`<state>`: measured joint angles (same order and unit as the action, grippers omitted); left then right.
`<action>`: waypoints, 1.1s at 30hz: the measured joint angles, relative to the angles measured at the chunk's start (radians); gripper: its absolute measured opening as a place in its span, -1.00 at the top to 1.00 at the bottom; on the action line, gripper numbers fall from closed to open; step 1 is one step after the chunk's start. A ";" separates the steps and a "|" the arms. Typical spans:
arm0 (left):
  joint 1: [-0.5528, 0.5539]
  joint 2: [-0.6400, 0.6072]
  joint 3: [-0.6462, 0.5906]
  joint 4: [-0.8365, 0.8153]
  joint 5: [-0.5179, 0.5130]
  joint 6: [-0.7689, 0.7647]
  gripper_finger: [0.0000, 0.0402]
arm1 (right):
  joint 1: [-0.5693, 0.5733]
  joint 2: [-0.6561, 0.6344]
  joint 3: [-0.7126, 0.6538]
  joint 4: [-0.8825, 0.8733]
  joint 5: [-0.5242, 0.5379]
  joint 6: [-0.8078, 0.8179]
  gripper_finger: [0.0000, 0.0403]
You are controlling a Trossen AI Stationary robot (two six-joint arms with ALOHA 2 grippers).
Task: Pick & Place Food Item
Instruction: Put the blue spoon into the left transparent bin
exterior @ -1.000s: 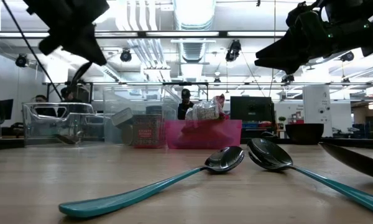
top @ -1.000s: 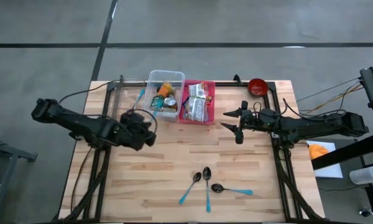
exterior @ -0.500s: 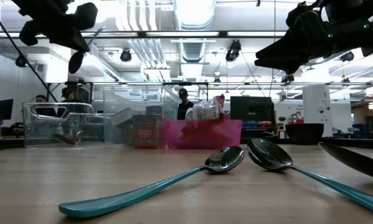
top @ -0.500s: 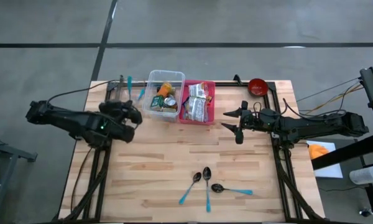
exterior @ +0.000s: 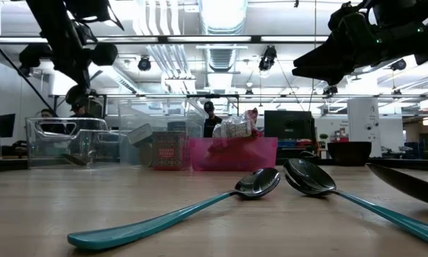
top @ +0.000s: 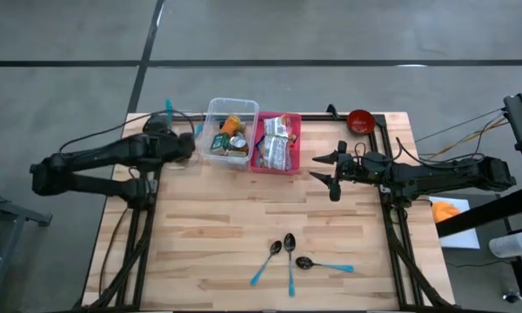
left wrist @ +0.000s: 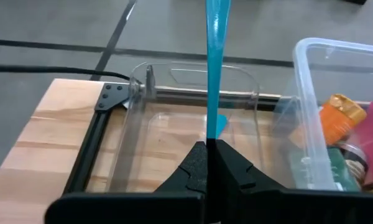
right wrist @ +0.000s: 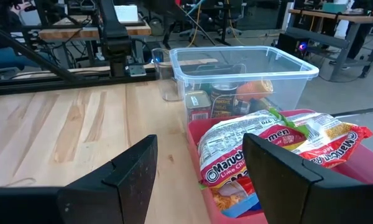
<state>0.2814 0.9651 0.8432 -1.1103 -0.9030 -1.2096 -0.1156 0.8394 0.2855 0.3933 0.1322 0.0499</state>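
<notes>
My left gripper is shut on a teal-handled spoon above a small clear container at the table's far left. The spoon's handle sticks out past the fingers toward the far edge; its bowl is hidden. Another teal piece lies in that container. The food sits in a clear bin of cans and packets and a pink bin of noodle packets. My right gripper hangs open to the right of the pink bin, holding nothing. My left gripper pinches the spoon's teal handle between its two shut fingers. The handle runs on forward along the fingers, and its free end points toward the far edge. The spoon is lifted clear over the clear container. Which stretch of the handle is gripped is hidden by the fingers.
Three teal-handled spoons lie on the wood near the front middle. A red bowl stands at the far right corner. Black frame rails run along both sides of the table. Bare wood lies between the bins and the spoons.
My left gripper has swung with the spoon from the table's left middle toward the far edge, and now hangs over the clear container. It has turned as it went, so the spoon's handle now points toward the far edge.
</notes>
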 joint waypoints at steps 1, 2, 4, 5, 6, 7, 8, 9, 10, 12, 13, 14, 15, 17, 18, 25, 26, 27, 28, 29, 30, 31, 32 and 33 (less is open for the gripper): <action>0.020 0.001 0.000 0.013 0.008 0.026 0.97 | 0.000 0.000 0.000 0.000 0.000 0.001 -0.17; 0.037 0.002 0.000 0.026 0.016 0.054 0.97 | 0.000 0.000 0.000 0.000 0.000 0.001 -0.17; 0.064 0.006 0.000 0.051 0.033 0.103 0.97 | 0.000 0.000 0.000 0.000 0.000 0.000 -0.17; 0.075 0.011 0.000 0.061 0.039 0.121 0.97 | 0.000 0.000 0.000 0.000 0.000 0.000 -0.17; 0.083 0.016 0.000 0.068 0.044 0.134 0.97 | 0.000 0.000 0.000 0.000 0.000 0.001 -0.17; 0.090 0.023 0.000 0.072 0.050 0.139 0.97 | 0.000 0.000 0.000 0.000 0.000 0.001 -0.17; 0.098 0.033 0.000 0.071 0.052 0.140 0.97 | 0.000 0.000 0.000 0.000 0.000 0.000 -0.17; 0.104 0.043 0.000 0.071 0.055 0.140 0.97 | 0.000 0.000 0.000 0.000 0.000 0.000 -0.17; 0.110 0.055 0.000 0.071 0.060 0.140 0.97 | 0.000 0.000 0.000 0.000 0.000 0.000 -0.17; 0.123 0.081 0.000 0.072 0.070 0.140 0.97 | 0.000 0.000 0.000 0.000 0.000 0.001 -0.17; 0.130 0.095 0.000 0.074 0.074 0.140 0.97 | 0.000 0.000 0.000 0.000 0.000 0.000 -0.17; 0.136 0.110 0.000 0.077 0.080 0.139 0.97 | 0.000 0.000 0.000 0.000 0.000 0.000 -0.17; 0.145 0.127 0.000 0.082 0.088 0.139 0.97 | 0.000 0.000 0.000 0.000 0.000 0.000 -0.17; 0.161 0.158 0.000 0.091 0.105 0.139 0.97 | 0.000 0.000 0.000 0.000 0.000 0.001 -0.17; 0.169 0.175 0.000 0.094 0.111 0.139 0.97 | 0.000 0.000 0.000 0.000 0.000 -0.001 -0.17; 0.239 0.289 0.001 0.101 0.187 0.164 0.97 | 0.000 0.000 0.000 0.000 0.000 0.000 -0.17; 0.249 0.300 0.003 0.102 0.197 0.165 0.97 | 0.000 0.000 0.000 0.000 0.000 0.001 -0.17; 0.260 0.310 0.005 0.104 0.209 0.163 0.97 | 0.000 0.000 0.000 0.000 0.000 0.000 -0.17; 0.268 0.318 0.007 0.110 0.220 0.169 0.97 | 0.000 0.000 0.000 0.000 0.000 0.000 -0.17; 0.275 0.325 0.007 0.123 0.228 0.178 0.97 | 0.000 0.000 0.000 0.000 0.000 0.000 -0.17; 0.282 0.327 0.007 0.136 0.234 0.193 0.97 | 0.000 0.000 0.000 0.000 0.000 0.001 -0.17; 0.288 0.327 0.007 0.147 0.241 0.209 0.97 | 0.000 0.000 0.000 0.000 0.000 0.001 -0.17; 0.292 0.327 0.007 0.158 0.248 0.226 0.97 | 0.000 0.000 0.000 0.000 0.000 0.000 -0.17; 0.295 0.326 0.006 0.165 0.252 0.238 0.97 | 0.000 0.000 0.000 0.000 0.000 0.000 -0.17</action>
<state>0.5766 1.2907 0.8490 -0.9450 -0.6513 -0.9713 -0.1154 0.8395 0.2855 0.3935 0.1318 0.0498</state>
